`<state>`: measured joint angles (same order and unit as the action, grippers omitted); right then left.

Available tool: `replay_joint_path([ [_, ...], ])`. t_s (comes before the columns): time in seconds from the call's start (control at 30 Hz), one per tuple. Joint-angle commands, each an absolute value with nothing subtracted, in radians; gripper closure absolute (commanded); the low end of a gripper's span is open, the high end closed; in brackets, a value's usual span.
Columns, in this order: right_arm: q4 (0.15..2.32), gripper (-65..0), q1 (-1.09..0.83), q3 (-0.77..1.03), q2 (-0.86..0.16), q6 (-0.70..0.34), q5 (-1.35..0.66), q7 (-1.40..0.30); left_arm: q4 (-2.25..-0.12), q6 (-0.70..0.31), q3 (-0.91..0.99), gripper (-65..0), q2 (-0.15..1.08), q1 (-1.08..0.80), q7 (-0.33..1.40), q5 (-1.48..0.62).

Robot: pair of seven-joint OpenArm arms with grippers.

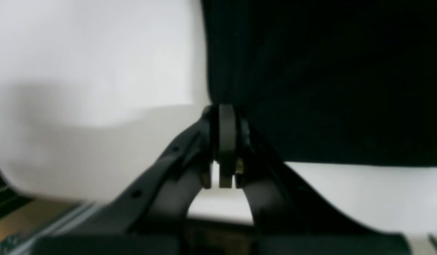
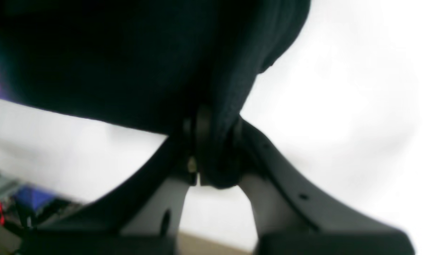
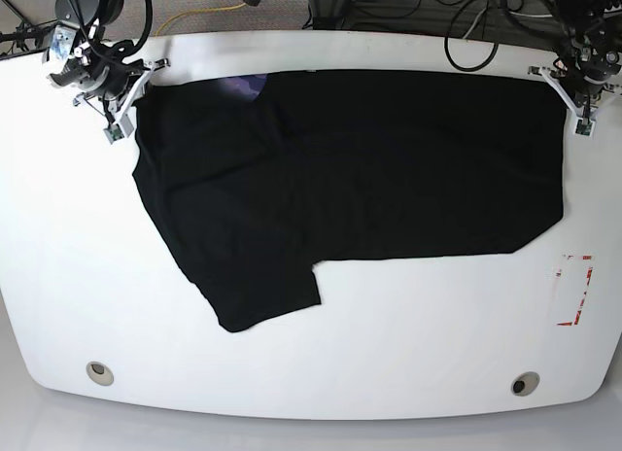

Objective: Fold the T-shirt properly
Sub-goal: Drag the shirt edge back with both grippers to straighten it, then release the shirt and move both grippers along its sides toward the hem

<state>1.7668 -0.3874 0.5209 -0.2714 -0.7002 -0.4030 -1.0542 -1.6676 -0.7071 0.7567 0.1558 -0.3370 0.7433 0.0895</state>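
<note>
Now the shirt (image 3: 389, 169) is laid on the white worktop (image 3: 437, 354), one sleeve stretched toward the near edge. By the right claw (image 2: 216, 152) one far corner is pinched; by the left claw (image 1: 225, 141), the other far corner is pinched.

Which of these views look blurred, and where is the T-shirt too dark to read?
Both wrist views are blurred, the right one washing out the white tabletop; the base view is sharper, yet the black T-shirt loses most fold detail there.
</note>
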Motion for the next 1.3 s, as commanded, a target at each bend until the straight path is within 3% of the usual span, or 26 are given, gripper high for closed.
replay_joint_path([
  [0.0, 1.816, 0.0, -0.418, 0.556, -0.285, -0.698, -0.397, -1.047, -1.698, -0.698, 0.763, 0.0, 0.174, -0.352, 0.737, 0.097],
  [0.23, 1.830, 0.0, -0.483, 0.588, -0.269, -0.698, -0.398, -1.044, -1.690, -0.698, 0.765, -0.8, 0.173, -0.384, 0.737, 0.097],
  [0.33, 1.830, -4.9, -0.484, 0.601, -0.260, -0.698, -0.398, -1.044, -1.696, -0.698, 0.763, -11.3, 0.170, -0.384, 0.737, 0.097],
  [0.37, 1.830, -10.3, -0.484, 0.602, -0.252, -0.698, -0.398, -1.044, -1.698, -0.698, 0.763, -15.8, 0.166, -0.384, 0.737, 0.097],
  [0.43, 1.845, -27.3, -0.481, 0.602, -0.246, -0.698, -0.398, -1.044, -1.701, -0.698, 0.762, -25.4, 0.150, -0.383, 0.737, 0.096],
  [0.53, 1.893, -45.3, -0.479, 0.604, -0.240, -0.698, -0.398, -1.043, -1.735, -0.698, 0.760, -31.9, 0.151, -0.380, 0.737, 0.096],
  [0.6, 1.925, -52.2, -0.479, 0.604, -0.239, -0.698, -0.398, -1.043, -1.776, -0.698, 0.760, -33.3, 0.150, -0.380, 0.739, 0.093],
  [0.9, 1.952, -49.6, -0.380, 0.604, -0.222, -0.698, -0.387, -1.046, -1.863, -0.698, 0.757, -33.3, 0.171, -0.358, 0.742, -0.068],
  [1.27, 1.776, -49.6, -0.134, 0.595, -0.249, -0.698, -0.386, -1.046, -1.811, -0.698, 0.751, -33.2, 0.147, -0.153, 0.742, 0.041],
])
